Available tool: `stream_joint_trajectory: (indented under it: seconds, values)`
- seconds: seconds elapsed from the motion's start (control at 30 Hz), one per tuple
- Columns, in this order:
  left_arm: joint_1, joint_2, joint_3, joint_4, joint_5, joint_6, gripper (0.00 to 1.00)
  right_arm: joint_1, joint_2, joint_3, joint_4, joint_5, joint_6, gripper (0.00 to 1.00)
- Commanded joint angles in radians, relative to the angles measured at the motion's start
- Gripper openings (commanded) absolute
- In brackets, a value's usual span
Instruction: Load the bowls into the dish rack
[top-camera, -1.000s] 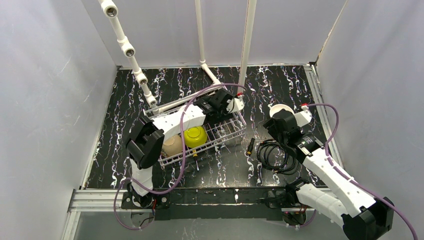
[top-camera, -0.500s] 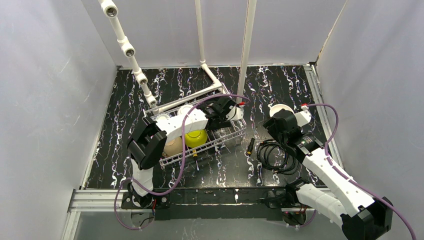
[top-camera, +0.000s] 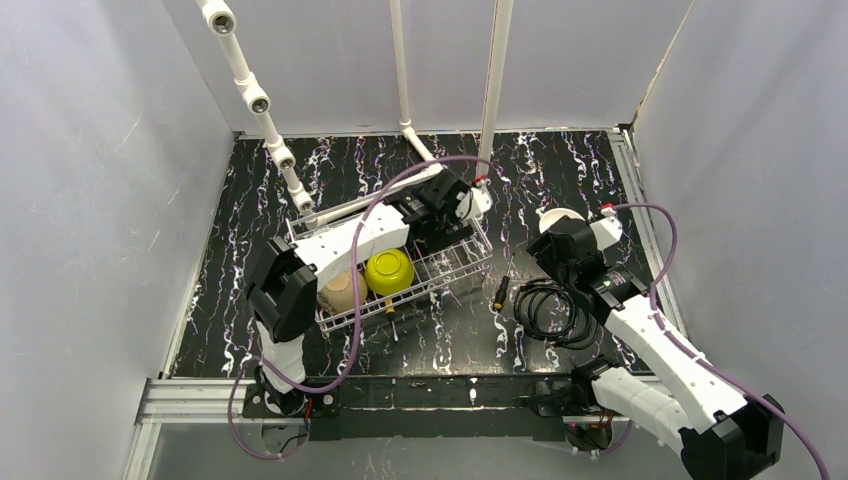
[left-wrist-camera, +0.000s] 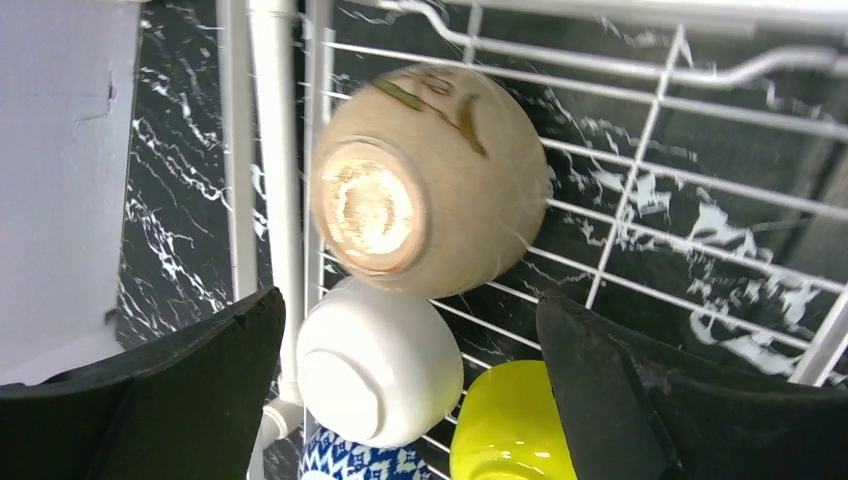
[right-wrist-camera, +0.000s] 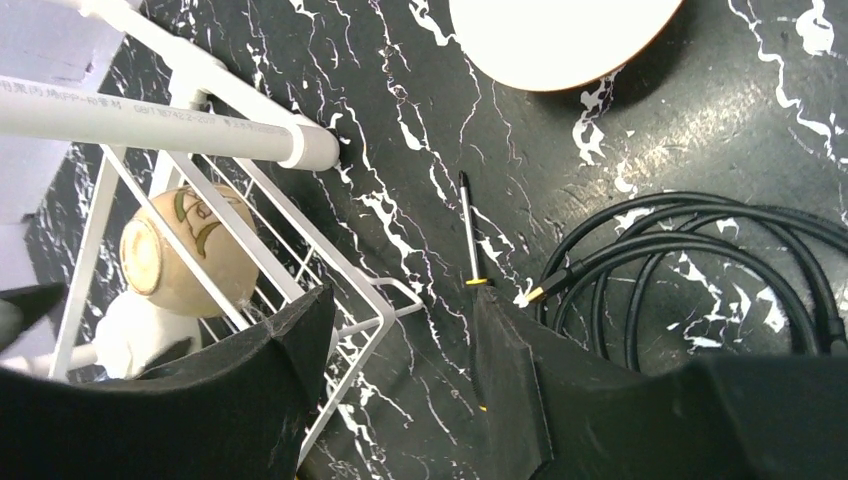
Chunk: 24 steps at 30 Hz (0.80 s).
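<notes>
Left gripper (left-wrist-camera: 410, 390) now stands wide; the freed tan bowl (left-wrist-camera: 430, 180) lies tilted in the rack (left-wrist-camera: 700, 100) at its 12 o'clock. Right gripper (right-wrist-camera: 400, 380) is open, empty, one bowl (right-wrist-camera: 560, 35) outside at 1 o'clock.

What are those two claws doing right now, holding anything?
Left gripper: open, holding nothing; a tan bowl sits loose beneath it in the dish rack.
Right gripper: open, empty.
</notes>
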Motion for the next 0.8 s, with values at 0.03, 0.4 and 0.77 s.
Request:
stream_joint_trajectory:
  seconds: [0.03,0.4,0.77]
  values:
    - [0.056,-0.092,0.156,-0.117,0.018,-0.31,0.88,-0.04,0.051,0.046,0.064,-0.056,-0.148,0.63]
    - [0.084,-0.158,-0.001,-0.097,0.331,-0.81,0.48,-0.21,0.14,0.048,0.166,-0.225,-0.325,0.52]
    - [0.109,0.004,0.044,0.015,0.249,-0.821,0.42,-0.303,0.239,0.079,0.31,-0.265,-0.46,0.59]
